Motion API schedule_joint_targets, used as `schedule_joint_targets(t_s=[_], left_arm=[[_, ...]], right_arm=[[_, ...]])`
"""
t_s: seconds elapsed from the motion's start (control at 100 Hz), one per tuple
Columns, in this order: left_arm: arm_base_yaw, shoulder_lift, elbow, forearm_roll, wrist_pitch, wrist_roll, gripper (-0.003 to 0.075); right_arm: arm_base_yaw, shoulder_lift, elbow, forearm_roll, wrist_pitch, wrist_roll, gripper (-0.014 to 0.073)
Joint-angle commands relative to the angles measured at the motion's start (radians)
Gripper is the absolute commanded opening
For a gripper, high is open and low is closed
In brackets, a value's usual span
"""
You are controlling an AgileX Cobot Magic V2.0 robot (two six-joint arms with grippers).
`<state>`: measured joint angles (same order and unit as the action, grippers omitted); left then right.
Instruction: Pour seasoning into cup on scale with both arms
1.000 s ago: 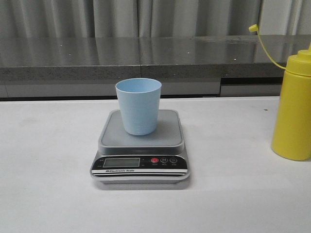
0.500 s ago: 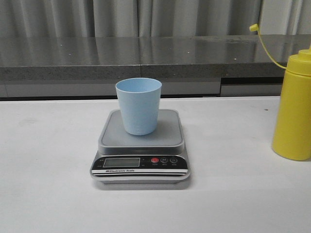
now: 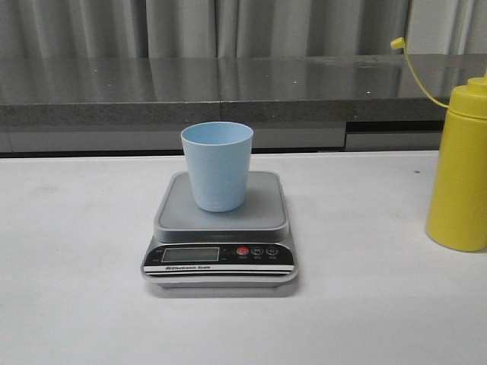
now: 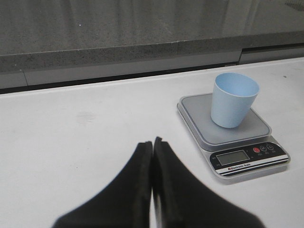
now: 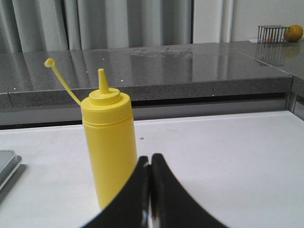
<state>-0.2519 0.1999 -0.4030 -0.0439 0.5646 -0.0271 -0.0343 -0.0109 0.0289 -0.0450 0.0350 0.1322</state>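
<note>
Pale blue cup (image 3: 217, 166), plastic by the look of it, smooth walls with a soft matt sheen. Under it the scale (image 3: 220, 236): brushed silver-grey platform, satiny, not mirror-bright, and a glossy black front panel with a dull grey display. Over to the yellow bottle (image 3: 459, 169): smooth plastic, slightly shiny, light catching down its side; its thin cap strap (image 5: 64, 84) looks like the same yellow plastic. The table (image 3: 76, 266) is white and matt, faintly scuffed. Behind it, a dark speckled counter (image 3: 228, 91), polished, throwing reflections. Both grippers, left (image 4: 152, 142) and right (image 5: 150, 159), show matt black fingers.
</note>
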Motion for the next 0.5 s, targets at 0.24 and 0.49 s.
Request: schedule_joint_targets(t_s=[0.24, 0.49], left_arm=[[0.068, 0.011, 0.053, 0.015, -0.21, -0.009, -0.002], [0.198, -0.013, 0.191, -0.002, -0.465, 0.01, -0.002]], right_arm=[[-0.006, -0.023, -0.019, -0.013, -0.077, 0.0, -0.0058], [-0.006, -0.023, -0.019, -0.013, -0.077, 0.0, -0.0058]])
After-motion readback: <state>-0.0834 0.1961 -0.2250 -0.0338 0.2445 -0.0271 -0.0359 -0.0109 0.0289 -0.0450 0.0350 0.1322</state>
